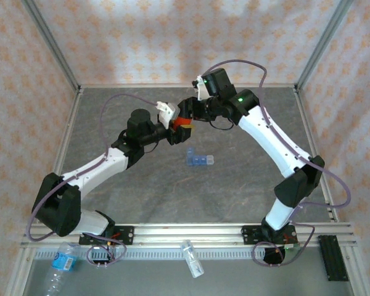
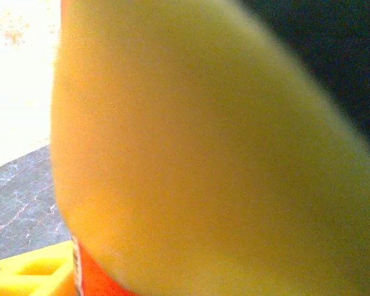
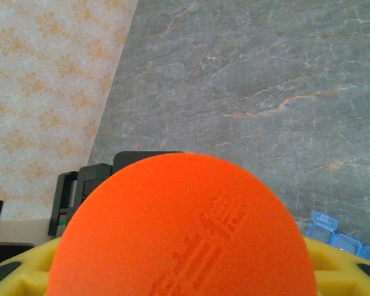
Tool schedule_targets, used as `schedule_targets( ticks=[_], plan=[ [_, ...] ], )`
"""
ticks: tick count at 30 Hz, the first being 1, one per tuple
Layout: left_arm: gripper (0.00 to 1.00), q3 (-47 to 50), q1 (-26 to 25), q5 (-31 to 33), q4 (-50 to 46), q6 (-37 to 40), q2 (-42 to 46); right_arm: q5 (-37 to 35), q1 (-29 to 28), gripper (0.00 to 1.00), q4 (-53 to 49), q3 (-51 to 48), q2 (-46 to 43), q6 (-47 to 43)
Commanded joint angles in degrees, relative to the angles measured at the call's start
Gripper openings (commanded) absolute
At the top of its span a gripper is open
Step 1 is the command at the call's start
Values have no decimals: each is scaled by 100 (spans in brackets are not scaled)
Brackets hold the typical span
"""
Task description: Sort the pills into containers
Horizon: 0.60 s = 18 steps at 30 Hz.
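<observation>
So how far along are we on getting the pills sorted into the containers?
Early, it seems. Done: the orange vial is off the table, gripped by the right gripper. In hand: the left gripper is at the vial's other end, perhaps to open it. Left: the blue containers lie on the table below, and I can't make out any pills in them.

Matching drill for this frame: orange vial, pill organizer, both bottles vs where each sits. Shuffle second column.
Things:
1. orange vial
2. blue pill organizer
3. water bottle
4. small clear bottle

Places:
a. near-left corner, outside the rail
b. on the table, mid-field
c. raised, between left end effector and right end effector
d. near edge, between the two arm bases

Pairs: 1-c, 2-b, 3-a, 4-d
</observation>
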<state>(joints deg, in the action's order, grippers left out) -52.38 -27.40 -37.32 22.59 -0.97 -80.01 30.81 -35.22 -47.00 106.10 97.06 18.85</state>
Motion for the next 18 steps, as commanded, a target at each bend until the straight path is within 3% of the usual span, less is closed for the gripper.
schedule_targets(
  ticks=[1,18],
  plan=[
    [60,-157,-25,-108,211,-108,-92,-66,-12,34,266,-29,-257,117],
    [42,-238,-25,-12,428,-299,-254,-13,-16,34,376,-228,-343,210]
  ],
)
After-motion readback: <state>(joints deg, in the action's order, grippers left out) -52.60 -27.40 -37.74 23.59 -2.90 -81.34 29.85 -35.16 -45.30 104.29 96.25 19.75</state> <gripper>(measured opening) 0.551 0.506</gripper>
